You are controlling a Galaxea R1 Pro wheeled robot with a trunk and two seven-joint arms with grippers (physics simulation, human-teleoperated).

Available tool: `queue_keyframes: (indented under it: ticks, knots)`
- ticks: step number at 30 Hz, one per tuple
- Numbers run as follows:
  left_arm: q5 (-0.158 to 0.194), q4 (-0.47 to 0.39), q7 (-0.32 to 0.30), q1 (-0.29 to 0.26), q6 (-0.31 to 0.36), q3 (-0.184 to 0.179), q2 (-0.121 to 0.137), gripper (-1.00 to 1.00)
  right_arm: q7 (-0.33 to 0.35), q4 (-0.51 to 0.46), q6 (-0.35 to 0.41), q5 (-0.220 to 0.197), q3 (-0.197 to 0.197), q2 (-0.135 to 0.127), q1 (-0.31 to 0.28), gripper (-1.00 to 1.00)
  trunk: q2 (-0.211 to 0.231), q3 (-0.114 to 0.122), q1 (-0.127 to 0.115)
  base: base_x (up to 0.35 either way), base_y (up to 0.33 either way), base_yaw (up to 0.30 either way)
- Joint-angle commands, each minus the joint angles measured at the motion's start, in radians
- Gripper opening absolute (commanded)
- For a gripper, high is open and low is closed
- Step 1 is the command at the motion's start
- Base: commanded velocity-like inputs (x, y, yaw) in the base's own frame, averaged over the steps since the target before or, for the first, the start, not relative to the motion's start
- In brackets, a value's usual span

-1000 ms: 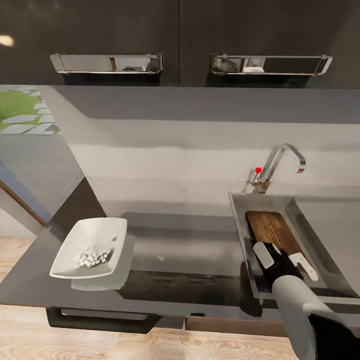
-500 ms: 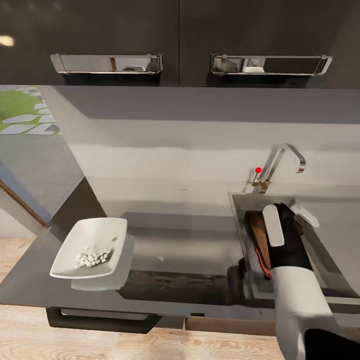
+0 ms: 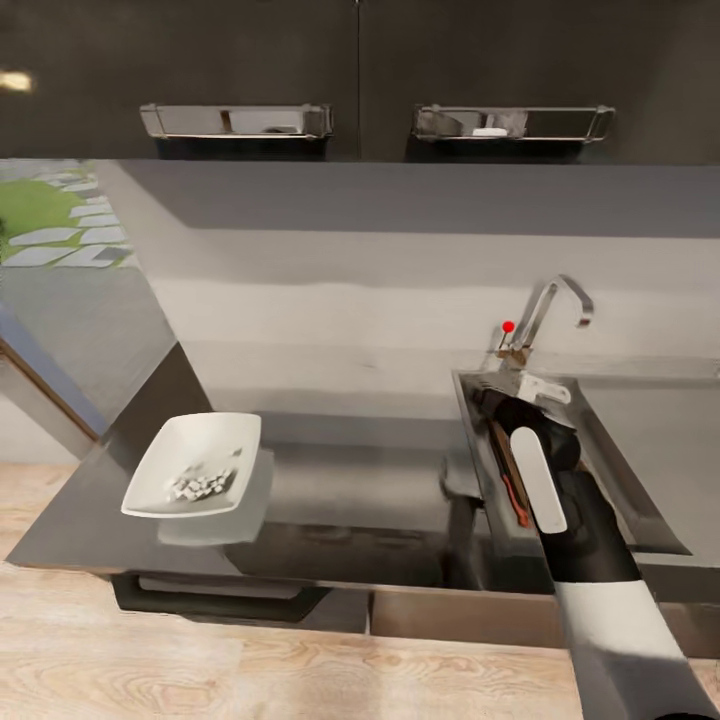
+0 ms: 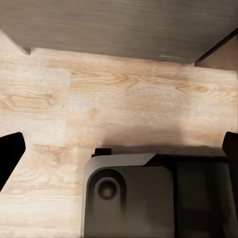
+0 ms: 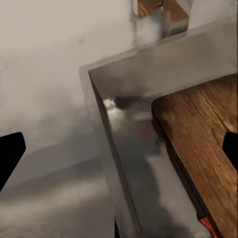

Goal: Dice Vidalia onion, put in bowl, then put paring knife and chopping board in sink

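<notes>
The stiff chopping board (image 3: 497,440) lies in the sink (image 3: 640,500); right gripper (image 3: 530,395) fingers spread wide, holding nothing.

so above the grey backsplash wall (image 3: 330,290) there's a row of dark upper cabinets (image 3: 300,60) with two chrome bar handles (image 3: 235,120), and off to the wall's left a window view of grass and stepping stones (image 3: 55,225). Down below it, light wood plank floor (image 3: 300,670)
</notes>
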Motion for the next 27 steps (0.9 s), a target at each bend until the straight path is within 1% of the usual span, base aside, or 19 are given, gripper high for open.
queue_keyframes:
  ticks: [1,2,5,8,9,10,13,20,24,27]
  knots:
    - [0.006,0.001,-0.007,0.0,0.0,0.002,0.0,1.0,-0.01,-0.016,0.002,-0.01,0.003,-0.004,0.009,1.0,-0.002,-0.002,0.0,-0.336,0.0,0.0]
    - [0.006,0.003,-0.007,0.0,0.0,0.002,0.0,1.0,-0.009,-0.046,0.002,-0.009,0.004,-0.007,0.028,1.0,-0.002,-0.002,0.0,-0.326,0.0,0.0]
    - [0.006,0.004,-0.006,0.0,0.0,0.003,0.0,1.0,-0.008,-0.074,0.001,-0.008,0.004,-0.012,0.053,1.0,-0.002,-0.002,0.0,-0.284,0.0,0.0]
    - [0.006,0.003,-0.006,0.0,0.0,0.003,0.0,1.0,-0.003,-0.082,-0.001,-0.008,0.009,-0.033,0.068,1.0,-0.002,-0.002,0.0,-0.262,0.0,0.0]
    - [0.006,0.003,-0.006,0.0,0.0,0.003,0.0,1.0,-0.001,-0.084,-0.001,-0.008,0.01,-0.035,0.07,1.0,-0.002,-0.002,0.0,-0.261,0.0,0.0]
    - [0.006,0.003,-0.006,0.0,0.0,0.003,0.0,1.0,0.018,-0.094,-0.003,-0.008,0.013,-0.04,0.075,1.0,-0.002,-0.002,0.0,-0.261,0.0,0.0]
    - [0.006,0.003,-0.006,0.0,0.0,0.003,0.0,1.0,0.042,-0.107,-0.004,-0.008,0.014,-0.043,0.095,1.0,-0.002,-0.002,0.0,-0.261,0.0,0.0]
    - [0.006,0.002,-0.006,0.0,0.0,0.003,0.0,1.0,0.049,-0.11,-0.009,-0.008,0.015,-0.042,0.131,1.0,-0.002,-0.002,0.0,-0.279,0.0,0.0]
    - [0.006,0.002,-0.006,0.0,0.0,0.003,0.001,1.0,0.062,-0.112,-0.052,-0.008,0.015,-0.043,0.168,1.0,-0.002,-0.002,0.0,-0.299,0.0,0.0]
    - [0.006,0.002,-0.006,0.0,0.0,0.003,0.001,1.0,0.07,-0.136,-0.07,0.0,0.015,-0.043,0.204,1.0,-0.002,-0.002,0.0,-0.299,0.0,0.0]
